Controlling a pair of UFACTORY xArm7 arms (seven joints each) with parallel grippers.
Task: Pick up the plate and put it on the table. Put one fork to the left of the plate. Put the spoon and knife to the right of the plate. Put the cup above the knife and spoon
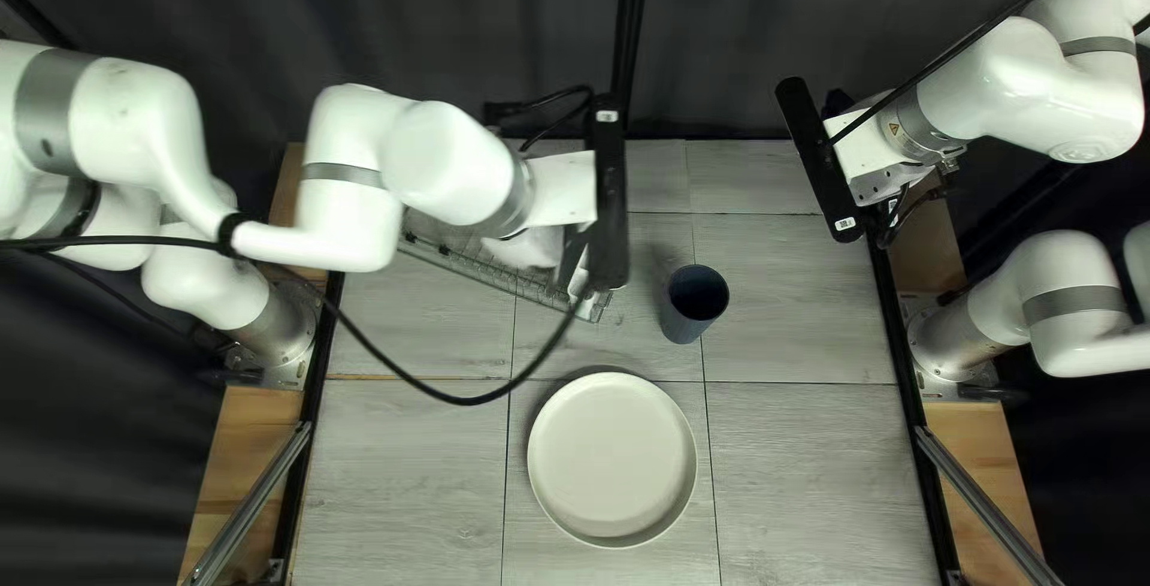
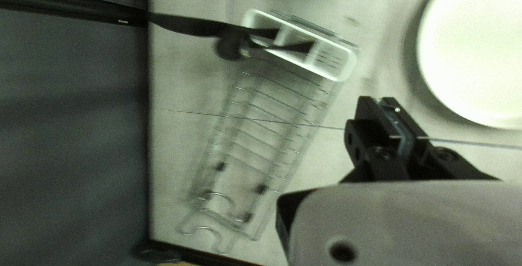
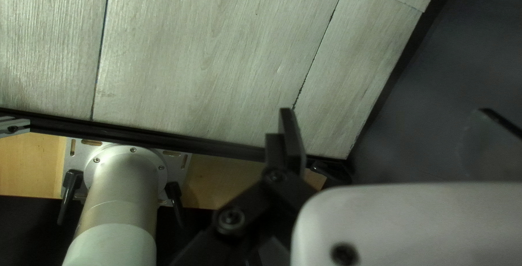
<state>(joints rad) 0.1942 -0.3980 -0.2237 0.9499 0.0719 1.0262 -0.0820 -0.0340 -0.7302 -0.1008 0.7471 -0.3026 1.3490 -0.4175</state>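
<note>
Dark cutlery (image 2: 190, 25) stood in the white caddy (image 2: 333, 62) on the wire rack (image 2: 274, 119), about 12 o'clock from the plate (image 1: 612, 457). Long axis looked steep, free ends up and leaning toward the curtain (image 2: 76, 135), 12 o'clock; exact tilt unclear. Likely trouble: crowded pieces – a grasp could take two, or an off-line pull could drag the light rack. Left gripper (image 2: 385, 104) was pinched narrow, nothing visible between; lowered so, it would probably bump the handles. Slack cable (image 1: 485, 399) might snag the cup (image 1: 692, 304), upright at 1 o'clock. Right gripper (image 3: 390, 124) stood wide – empty, off at 2 o'clock.
</note>
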